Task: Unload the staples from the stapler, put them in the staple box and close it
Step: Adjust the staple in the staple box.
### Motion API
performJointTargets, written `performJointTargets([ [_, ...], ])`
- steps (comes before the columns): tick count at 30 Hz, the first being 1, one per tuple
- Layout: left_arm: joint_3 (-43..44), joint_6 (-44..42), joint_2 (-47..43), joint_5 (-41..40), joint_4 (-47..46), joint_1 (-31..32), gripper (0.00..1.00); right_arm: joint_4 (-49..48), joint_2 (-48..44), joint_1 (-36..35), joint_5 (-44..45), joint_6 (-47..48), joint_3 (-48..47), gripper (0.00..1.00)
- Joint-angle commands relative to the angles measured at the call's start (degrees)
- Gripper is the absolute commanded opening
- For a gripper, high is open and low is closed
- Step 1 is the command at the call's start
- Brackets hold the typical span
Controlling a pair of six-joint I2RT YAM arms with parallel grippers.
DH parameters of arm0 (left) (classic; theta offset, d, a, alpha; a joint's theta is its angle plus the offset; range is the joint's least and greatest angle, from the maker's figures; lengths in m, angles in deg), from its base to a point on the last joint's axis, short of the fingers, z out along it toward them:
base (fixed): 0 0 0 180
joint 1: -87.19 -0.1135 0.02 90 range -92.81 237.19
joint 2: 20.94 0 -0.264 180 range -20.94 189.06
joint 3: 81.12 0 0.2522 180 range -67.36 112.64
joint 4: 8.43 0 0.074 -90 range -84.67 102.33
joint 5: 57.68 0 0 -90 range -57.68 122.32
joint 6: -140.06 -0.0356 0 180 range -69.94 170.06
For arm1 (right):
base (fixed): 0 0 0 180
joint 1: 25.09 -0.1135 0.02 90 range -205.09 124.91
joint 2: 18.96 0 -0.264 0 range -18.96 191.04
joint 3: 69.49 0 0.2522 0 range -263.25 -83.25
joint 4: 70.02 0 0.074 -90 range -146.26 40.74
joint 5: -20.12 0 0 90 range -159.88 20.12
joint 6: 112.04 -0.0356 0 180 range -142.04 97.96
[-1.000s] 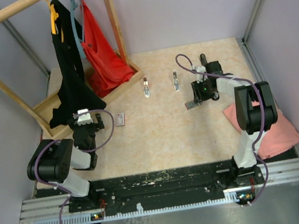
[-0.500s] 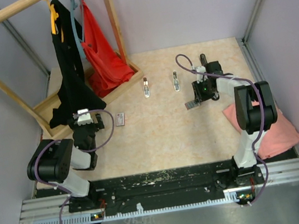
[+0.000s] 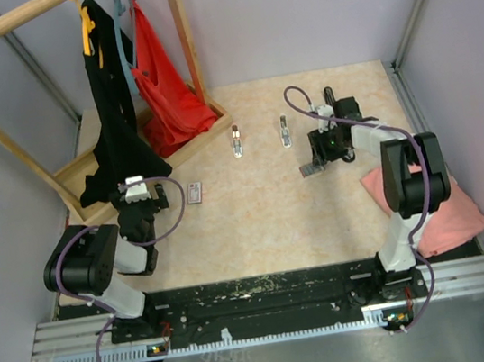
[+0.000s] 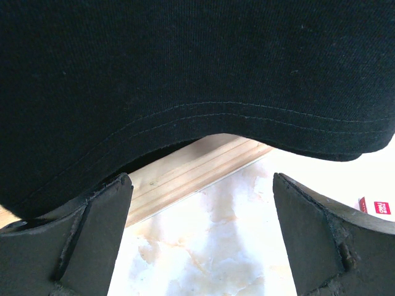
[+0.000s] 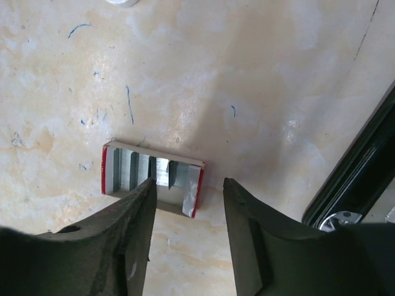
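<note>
In the right wrist view the black stapler [image 5: 361,169] lies along the right edge, with a silvery part [image 5: 336,219] at its near end. My right gripper [image 5: 188,185] is open just left of it, nothing between its fingers. Its left finger [image 5: 133,216] overlaps the near edge of an open red-edged box tray [image 5: 151,179] that holds silvery staples in strips. From above, that tray [image 3: 311,170] sits just in front of the right gripper [image 3: 322,156]; the stapler cannot be told from the arm there. My left gripper [image 4: 202,185] is open and empty under a black garment [image 4: 197,74].
Two small silvery clip-like pieces [image 3: 236,142] [image 3: 285,131] lie mid-table. A small red-and-white box [image 3: 194,193] is near the left arm. A pink cloth [image 3: 442,206] lies at the right edge. A wooden rack [image 3: 190,139] holds black and red garments [image 3: 165,92] at back left.
The right gripper's jaws closed a little, then widened again, and the arm shifted slightly toward the back. The left arm has not moved.
</note>
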Motion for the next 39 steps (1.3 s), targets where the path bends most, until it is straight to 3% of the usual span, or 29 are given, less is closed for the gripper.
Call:
performJointTargets([
  [1, 0.8, 1.0, 0.1, 0.1, -1.2, -0.4, 1.0, -0.3, -5.6, 0.3, -1.0, 2.7, -3.4, 0.51],
  [9, 0.8, 1.0, 0.1, 0.1, -1.2, -0.4, 1.0, 0.5, -9.1, 0.3, -3.4, 7.0, -4.3, 0.66],
  [17, 1.3, 1.4, 0.0, 0.1, 0.1, -0.5, 1.0, -2.1, -12.7, 0.3, -3.7, 8.9, -3.2, 0.89],
  [22, 1.3, 1.3, 0.1, 0.3, -0.2, -0.5, 1.0, -7.4, -14.5, 0.3, -2.1, 9.8, -0.2, 0.91],
  [27, 1.3, 1.2, 0.0, 0.3, -0.2, -0.5, 1.0, -15.8, -14.4, 0.3, 6.7, 7.2, 2.4, 0.92],
  [34, 1.1, 1.3, 0.0, 0.5, -0.5, -0.6, 1.0, -16.4, -10.5, 0.3, 14.3, 4.8, 0.3, 0.93],
  [39, -3.3, -2.9, -2.9, 11.7, -5.7, -0.6, 1.0, -15.2, -7.6, 0.3, 14.7, 4.6, -1.2, 0.93],
])
